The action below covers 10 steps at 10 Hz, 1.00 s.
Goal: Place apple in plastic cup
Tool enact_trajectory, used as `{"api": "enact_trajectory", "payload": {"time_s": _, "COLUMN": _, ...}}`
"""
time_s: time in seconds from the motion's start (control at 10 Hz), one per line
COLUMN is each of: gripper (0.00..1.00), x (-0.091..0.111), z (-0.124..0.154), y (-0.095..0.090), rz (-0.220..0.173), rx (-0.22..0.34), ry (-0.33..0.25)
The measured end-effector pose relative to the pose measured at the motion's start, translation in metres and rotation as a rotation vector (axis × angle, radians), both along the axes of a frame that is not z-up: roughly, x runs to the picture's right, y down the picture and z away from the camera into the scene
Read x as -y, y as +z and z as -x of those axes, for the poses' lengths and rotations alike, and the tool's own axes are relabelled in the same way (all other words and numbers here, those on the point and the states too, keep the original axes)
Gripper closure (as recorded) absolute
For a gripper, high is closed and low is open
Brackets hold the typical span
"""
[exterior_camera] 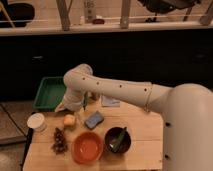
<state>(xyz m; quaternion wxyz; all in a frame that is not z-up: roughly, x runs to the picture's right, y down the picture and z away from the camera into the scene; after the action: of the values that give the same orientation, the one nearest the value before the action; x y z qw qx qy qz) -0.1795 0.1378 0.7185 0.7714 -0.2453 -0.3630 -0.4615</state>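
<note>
The white arm [117, 90] reaches from the robot's body at the right across to the left end of the wooden surface [145, 130], where it bends downward. The end effector [65, 106] hangs low at the arm's tip, near the front right corner of the green tray [47, 92]; whether it is apart or together cannot be told from this view.

The apple [69, 120], yellowish, sits on the surface just below and to the right of the end effector, free of any grasp. Whether the 2 touch cannot be told. A thin dark green object stands upright beside the arm's wrist above the apple; it may be the plastic cup [85, 101], but it is too small to confirm.

Just right of the apple lies a blue sponge [93, 119]. In front of the apple is a dark brown bunch [59, 140], and to its left, at the edge of the surface, a white round tub [36, 121]. An orange bowl [87, 147] sits at the front, with a dark bowl [118, 140] holding something green to its right. A white paper [110, 101] lies behind the sponge.
</note>
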Motion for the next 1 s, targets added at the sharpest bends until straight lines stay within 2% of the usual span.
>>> {"api": "enact_trajectory", "payload": {"time_s": 1.0, "gripper": 0.2, "x": -0.0001, "z": 0.0, "y": 0.0001, "rz": 0.0, "rx": 0.0, "ry": 0.0}}
